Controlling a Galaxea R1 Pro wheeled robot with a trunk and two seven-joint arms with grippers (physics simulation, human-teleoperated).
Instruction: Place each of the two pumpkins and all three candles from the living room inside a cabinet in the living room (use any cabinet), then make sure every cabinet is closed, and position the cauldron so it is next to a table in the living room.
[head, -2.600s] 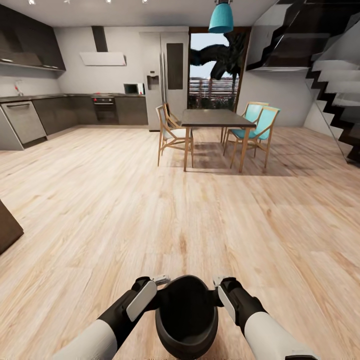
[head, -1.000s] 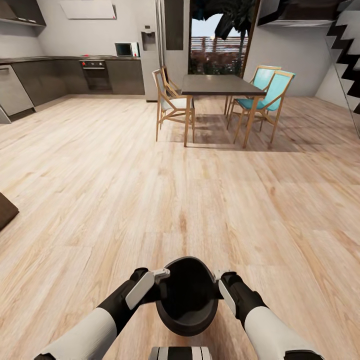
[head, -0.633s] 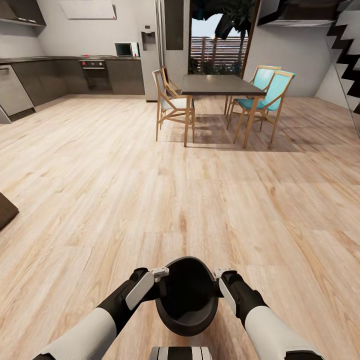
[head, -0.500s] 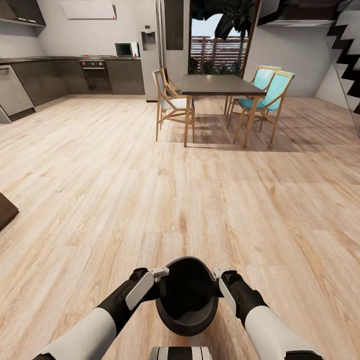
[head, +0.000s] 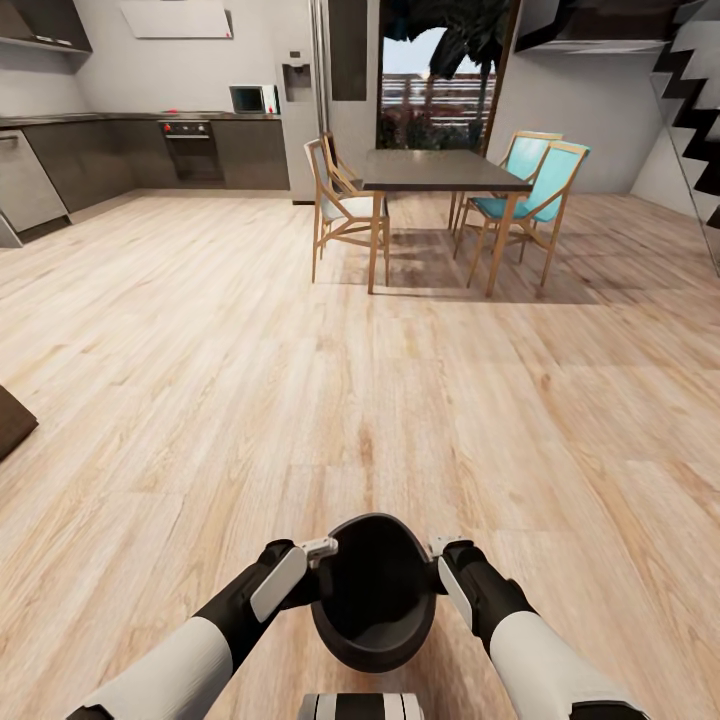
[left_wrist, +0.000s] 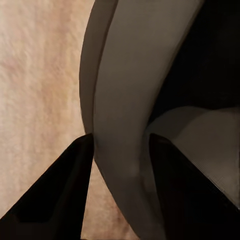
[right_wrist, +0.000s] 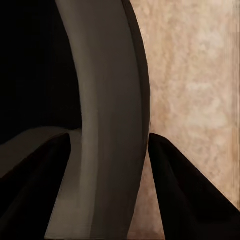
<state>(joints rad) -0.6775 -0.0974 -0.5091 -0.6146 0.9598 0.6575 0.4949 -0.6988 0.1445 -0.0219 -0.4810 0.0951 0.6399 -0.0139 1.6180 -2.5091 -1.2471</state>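
Both grippers clamp the black cauldron (head: 374, 590) by its rim above the wooden floor (head: 300, 400): the left gripper (head: 322, 548) at its 10 o'clock edge, the right gripper (head: 436, 548) at 2 o'clock, each straddling the wall. A dining table (head: 440, 170) with chairs (head: 340, 210) stands well apart at 12 o'clock.

Dark dining table (head: 440, 169), wooden chair (head: 338, 208), two teal chairs (head: 535, 195), light wood floor (head: 300, 400).

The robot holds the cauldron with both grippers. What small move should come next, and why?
Probably roll forward toward the table. The cauldron is gripped at its rim by the left gripper and right gripper, and much open floor lies between.
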